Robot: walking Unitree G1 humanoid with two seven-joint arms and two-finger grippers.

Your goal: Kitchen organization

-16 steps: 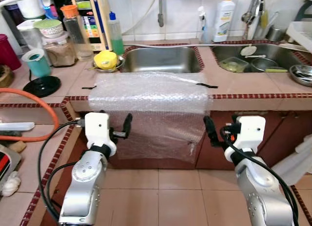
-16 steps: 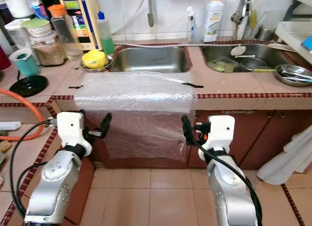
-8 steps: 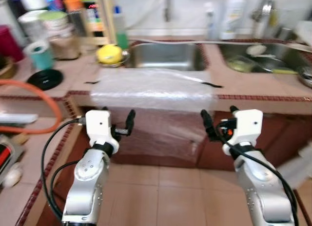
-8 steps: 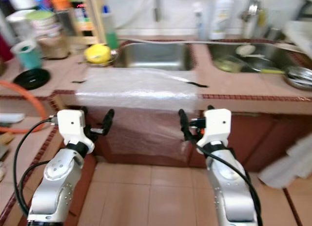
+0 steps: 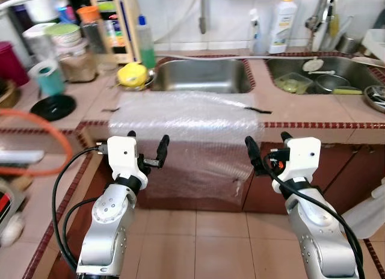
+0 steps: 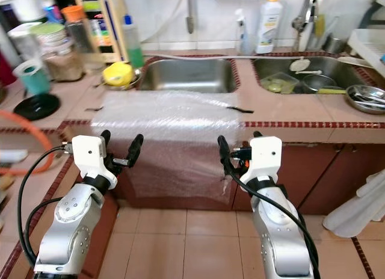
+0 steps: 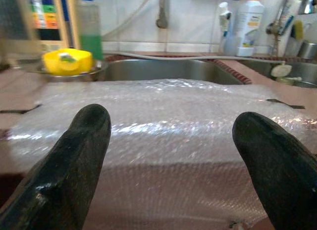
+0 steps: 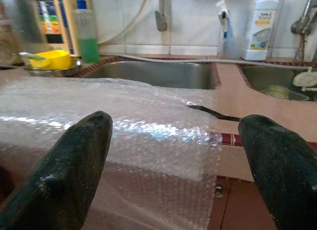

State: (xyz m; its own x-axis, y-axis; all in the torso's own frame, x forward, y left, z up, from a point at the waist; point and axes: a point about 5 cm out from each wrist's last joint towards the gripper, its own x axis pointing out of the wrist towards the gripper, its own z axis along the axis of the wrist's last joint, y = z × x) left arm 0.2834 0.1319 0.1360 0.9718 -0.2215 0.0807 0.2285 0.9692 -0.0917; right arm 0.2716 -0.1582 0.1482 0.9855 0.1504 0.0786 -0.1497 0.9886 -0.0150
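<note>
A sheet of bubble wrap lies across the near edge of the tiled surface, in front of the left sink, and hangs down over the cabinet front toward the floor. Strips of black tape hold its far corners to the surface.

Both arms are raised just in front of the hanging part. The left gripper is near the wrap's left edge with its fingers spread wide and holding nothing. The right gripper is near the wrap's right edge, its fingers also wide apart and empty (in both wrist views the wrap shows between the two black tips, apart from them).

Far left of the sink a yellow bowl sits in a metal dish, with a green bottle just behind it. A white bottle stands at the wall between the two sinks. The right sink holds dishes. An orange hose curves over the left surface.
</note>
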